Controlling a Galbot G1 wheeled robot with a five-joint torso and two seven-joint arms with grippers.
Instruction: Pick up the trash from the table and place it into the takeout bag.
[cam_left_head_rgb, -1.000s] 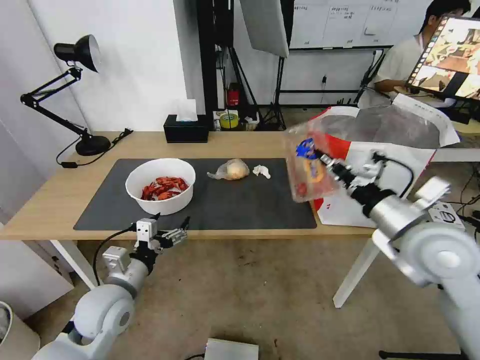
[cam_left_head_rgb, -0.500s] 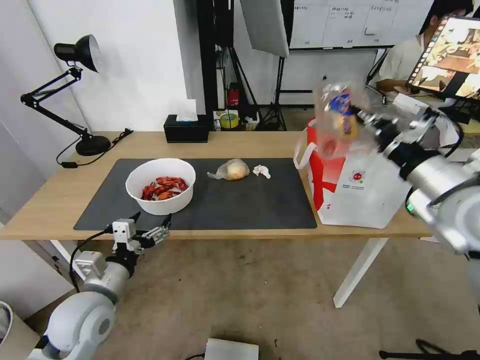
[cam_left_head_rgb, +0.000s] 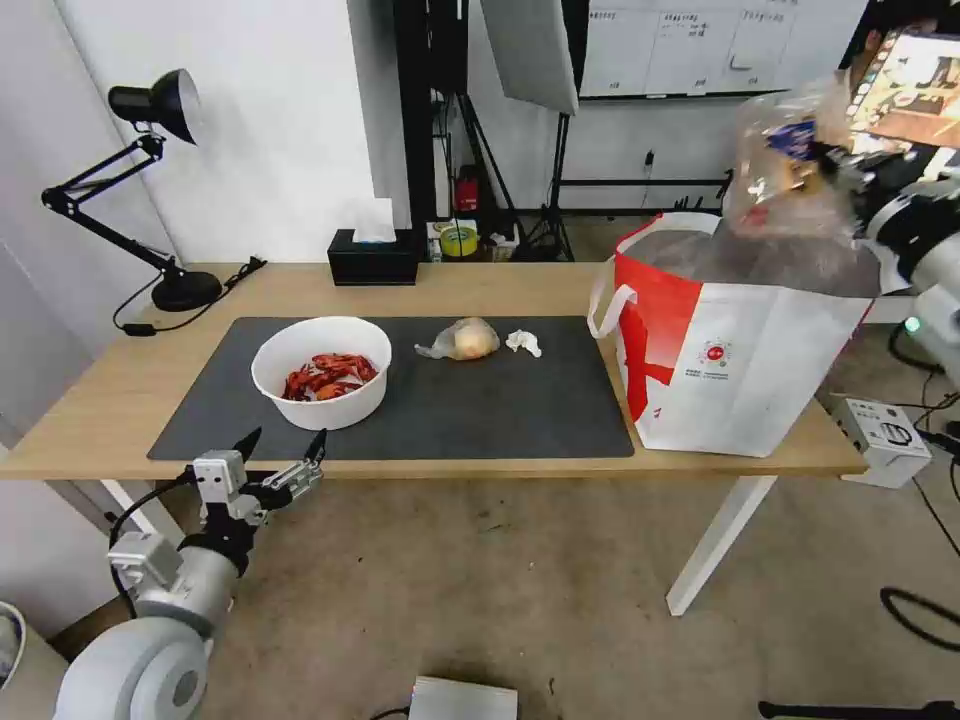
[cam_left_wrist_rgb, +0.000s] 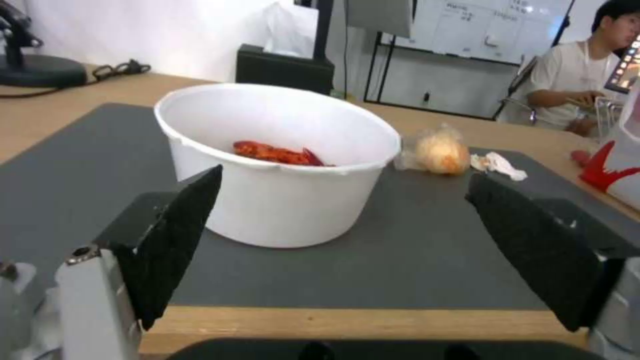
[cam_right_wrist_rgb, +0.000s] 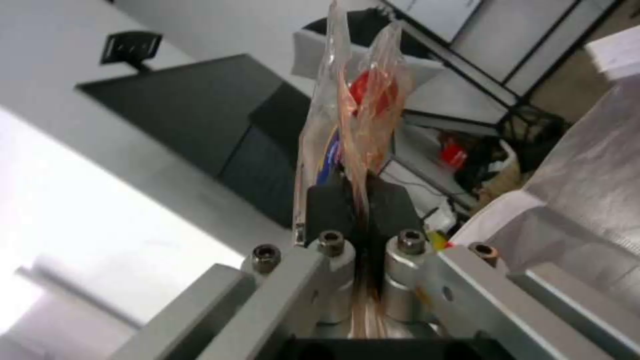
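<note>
From the head view, the table (cam_left_head_rgb: 480, 285) has lots of bare wood along its back edge and far left end. The takeout bag (cam_left_head_rgb: 735, 340) stands open at the table's right end, close to the front edge. The right gripper (cam_left_head_rgb: 835, 165) holds the clear plastic bag (cam_left_head_rgb: 785, 165) up in the air, above the takeout bag's open top. The left gripper (cam_left_head_rgb: 282, 452) waits low, just off the front edge, near the white bowl (cam_left_head_rgb: 320, 372).

In the left wrist view, the left gripper (cam_left_wrist_rgb: 347, 240) has its two pads spread wide, nothing between them. The bowl sits just ahead on the dark mat (cam_left_wrist_rgb: 413, 250), with the bagged lump (cam_left_wrist_rgb: 437, 152) and tissue (cam_left_wrist_rgb: 497, 164) farther back.

In the right wrist view, the right gripper (cam_right_wrist_rgb: 353, 200) pinches the plastic bag's thin edge tight. Something red inside it looks like a tomato.
</note>
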